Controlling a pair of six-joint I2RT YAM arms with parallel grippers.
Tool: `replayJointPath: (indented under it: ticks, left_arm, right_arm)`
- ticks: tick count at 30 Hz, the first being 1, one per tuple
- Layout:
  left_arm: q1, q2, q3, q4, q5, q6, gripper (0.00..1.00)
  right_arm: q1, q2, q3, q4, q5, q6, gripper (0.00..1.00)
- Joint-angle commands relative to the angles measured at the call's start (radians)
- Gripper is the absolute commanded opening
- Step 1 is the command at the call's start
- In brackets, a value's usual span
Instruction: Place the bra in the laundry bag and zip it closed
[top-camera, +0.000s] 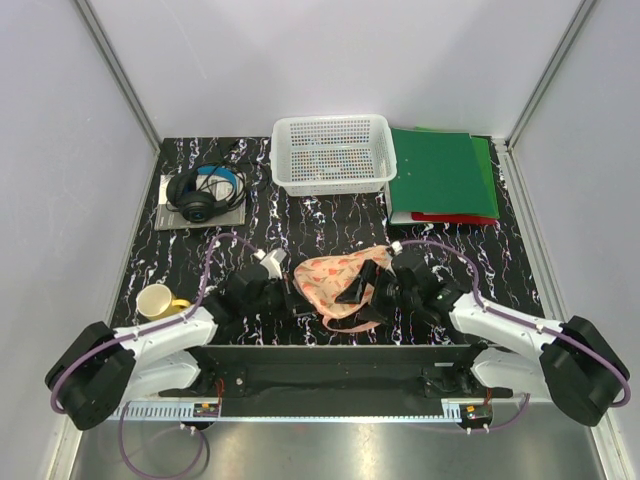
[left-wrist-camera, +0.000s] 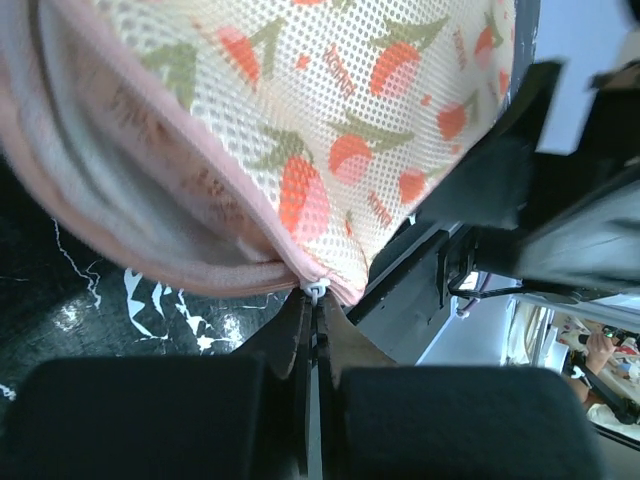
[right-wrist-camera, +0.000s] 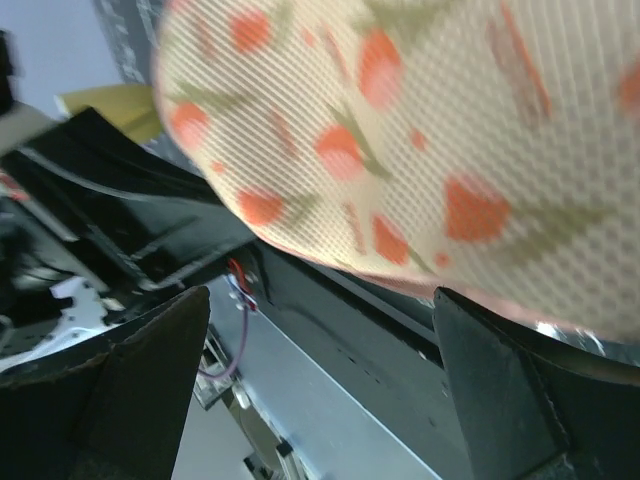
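My left hand (left-wrist-camera: 312, 306) pinched the soft, floppy bag (left-wrist-camera: 350, 120) by its zip tab (left-wrist-camera: 314, 291); my right hand (right-wrist-camera: 320, 335) was wide open, holding nothing.

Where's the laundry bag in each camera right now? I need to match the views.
Top external: laundry bag just below the picture's centre.
Left wrist: fills the upper frame, zip edge at the shut left gripper.
Right wrist: fills the upper right, above the open right gripper.
Shared landmark: its red flower print.
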Motion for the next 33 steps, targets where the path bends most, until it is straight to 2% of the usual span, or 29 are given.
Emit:
replayJointPath:
  ticks: [1, 5, 8, 12, 13, 15, 17, 19, 21, 24, 27, 28, 30, 33]
  left_arm:
    - [-0.004, -0.038, 0.033, 0.051, -0.019, -0.012, 0.00]
    - [-0.001, -0.179, 0.004, -0.084, -0.143, -0.024, 0.00]
    - [0.005, -0.259, -0.002, -0.126, -0.157, -0.023, 0.00]
    - [0.005, -0.254, -0.004, -0.121, -0.128, -0.023, 0.00]
    - [0.004, -0.250, -0.010, -0.112, -0.117, -0.024, 0.00]
    - [0.004, -0.248, -0.023, -0.107, -0.110, -0.030, 0.00]
    - [0.002, -0.265, -0.039, -0.109, -0.099, -0.036, 0.00]
    - [0.001, -0.300, -0.062, -0.117, -0.094, -0.047, 0.00]
    - [-0.006, -0.322, -0.086, -0.121, -0.094, -0.061, 0.00]
    - [-0.012, -0.346, -0.111, -0.123, -0.096, -0.082, 0.00]
    - [-0.015, -0.349, -0.111, -0.123, -0.104, -0.087, 0.00]
    - [-0.015, -0.349, -0.108, -0.123, -0.110, -0.086, 0.00]
    - [-0.015, -0.328, -0.087, -0.117, -0.113, -0.073, 0.00]
    - [-0.016, -0.273, -0.060, -0.086, -0.102, -0.058, 0.00]
  right_arm:
    - [0.021, -0.037, -0.008, -0.070, -0.002, -0.023, 1.00]
    - [0.022, 0.004, 0.001, -0.072, -0.060, -0.046, 1.00]
    - [0.026, -0.008, -0.021, -0.062, -0.054, -0.010, 0.99]
    - [0.026, -0.078, -0.060, -0.013, 0.113, 0.139, 1.00]
    - [0.022, -0.079, -0.037, -0.012, 0.147, 0.133, 1.00]
    - [-0.007, -0.006, 0.015, -0.016, 0.182, 0.023, 1.00]
    - [-0.072, 0.099, 0.138, -0.024, 0.108, -0.139, 1.00]
    - [-0.080, 0.263, 0.293, -0.050, 0.037, -0.241, 1.00]
    - [-0.079, 0.404, 0.403, -0.130, 0.020, -0.348, 1.00]
    - [-0.042, 0.524, 0.592, -0.222, 0.009, -0.430, 1.00]
    - [0.002, 0.620, 0.823, -0.398, -0.002, -0.500, 1.00]
    - [0.013, 0.635, 0.840, -0.462, -0.011, -0.499, 1.00]
    - [0.016, 0.617, 0.806, -0.473, -0.020, -0.473, 1.00]
    - [0.045, 0.525, 0.735, -0.536, 0.149, -0.435, 1.00]
